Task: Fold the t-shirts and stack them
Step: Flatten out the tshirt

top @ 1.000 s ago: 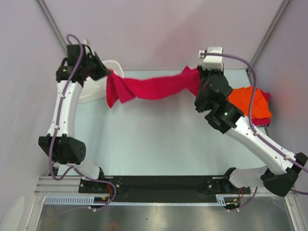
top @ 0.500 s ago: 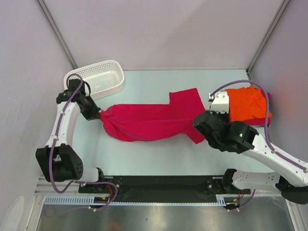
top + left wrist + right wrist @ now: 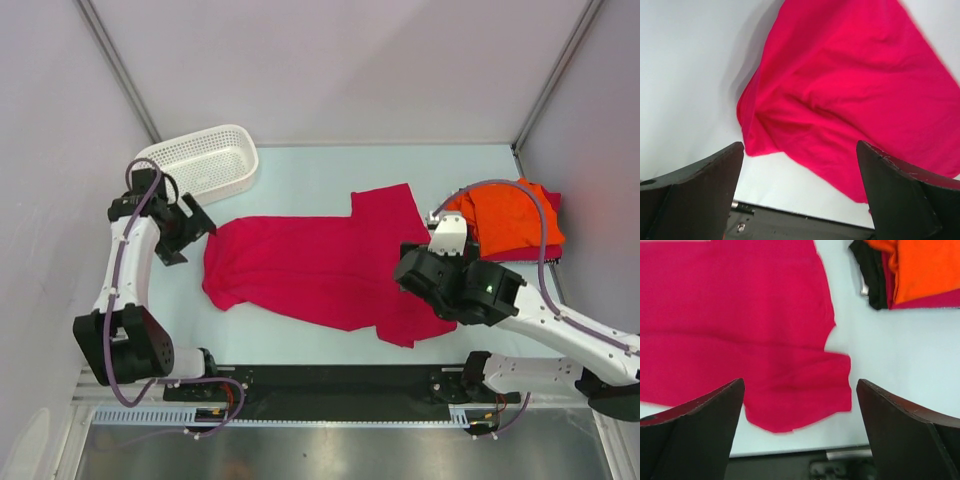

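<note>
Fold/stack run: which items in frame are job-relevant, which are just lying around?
Job:
crimson t-shirt, spread out mid-table
orange t-shirt, at right
another crimson shirt, under the orange one

Lying about:
white mesh basket, far left

I see my left arm (image 3: 128, 265) and right arm (image 3: 560, 320) with white link shells, chunky black joint housings, and a lilac cable (image 3: 541, 255) trailing along each. The jaws are matte black wedges, edges scuffed.
</note>
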Controlling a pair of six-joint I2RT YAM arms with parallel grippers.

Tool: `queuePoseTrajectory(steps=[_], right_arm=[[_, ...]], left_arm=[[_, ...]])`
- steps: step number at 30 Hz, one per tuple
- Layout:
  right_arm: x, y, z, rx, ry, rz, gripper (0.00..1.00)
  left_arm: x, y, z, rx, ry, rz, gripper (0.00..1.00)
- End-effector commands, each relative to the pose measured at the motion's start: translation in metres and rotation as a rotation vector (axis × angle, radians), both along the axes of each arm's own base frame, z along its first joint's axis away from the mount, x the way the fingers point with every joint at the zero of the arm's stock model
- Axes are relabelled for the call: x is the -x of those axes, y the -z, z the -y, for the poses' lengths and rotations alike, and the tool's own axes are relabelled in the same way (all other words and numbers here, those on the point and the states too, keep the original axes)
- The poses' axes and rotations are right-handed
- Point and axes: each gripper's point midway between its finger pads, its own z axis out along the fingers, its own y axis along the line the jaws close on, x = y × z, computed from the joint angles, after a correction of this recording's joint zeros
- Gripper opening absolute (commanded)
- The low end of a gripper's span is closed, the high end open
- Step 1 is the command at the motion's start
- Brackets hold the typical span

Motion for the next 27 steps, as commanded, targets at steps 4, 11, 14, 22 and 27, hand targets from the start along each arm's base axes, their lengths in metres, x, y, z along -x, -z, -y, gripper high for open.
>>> queuePoseTrajectory(steps=[4, 11, 14, 22, 27], right_arm=[[-0.083, -0.004, -0.001, -0.014, 0.039, 0.06, 1.0], [-0.168, 0.048, 0.022, -0.049, 0.134, -0.065, 1.0], [-0.2, 0.072, 0.028, -0.053, 0.156, -0.126, 1.0], [-0.259, 0.123, 0.013, -0.039, 0.135, -0.259, 0.99], [-0.286, 0.138, -0.006, -0.071, 0.096, -0.266, 0.98]], left_arm=[[-0.054, -0.009, 0.005, 0.055, 0.006, 0.155, 1.0], [-0.088, 0.026, 0.006, 0.044, 0.142, 0.06, 1.0], [-0.094, 0.045, 0.011, 0.057, 0.191, -0.011, 1.0], [-0.103, 0.079, 0.018, 0.058, 0.272, -0.136, 1.0], [-0.107, 0.087, 0.016, 0.011, 0.321, -0.176, 1.0]])
